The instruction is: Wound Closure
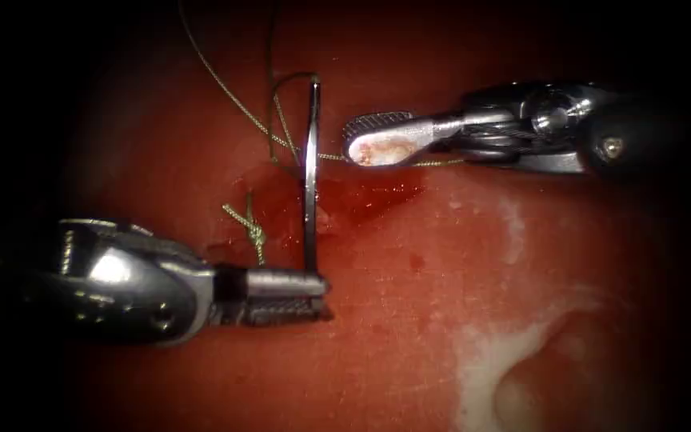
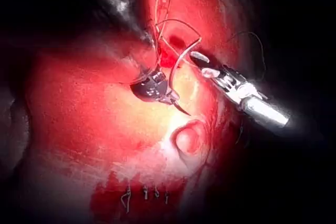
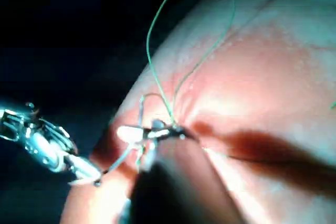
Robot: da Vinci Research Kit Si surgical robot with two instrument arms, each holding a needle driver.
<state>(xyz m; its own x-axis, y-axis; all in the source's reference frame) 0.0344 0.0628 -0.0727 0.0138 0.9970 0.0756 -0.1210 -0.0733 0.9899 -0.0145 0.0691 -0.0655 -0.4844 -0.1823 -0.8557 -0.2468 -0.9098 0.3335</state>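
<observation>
My left tool comes in from the lower left, shut on the curved needle near its pointed end. The needle stands edge-on over the cut, free of the tissue. In the left wrist view the needle arcs up from the left tool, and its point sticks out past the jaws. Green thread runs from the needle's upper end off the far edge. Another strand passes behind my right tool, which is open and holds nothing, right of the needle. A tied knot sits left of the cut.
Red fluid pools right of the needle. A pale rounded lump rises at the lower right of the tissue. Several earlier stitches lie farther along. A tall thread loop stands over the tissue.
</observation>
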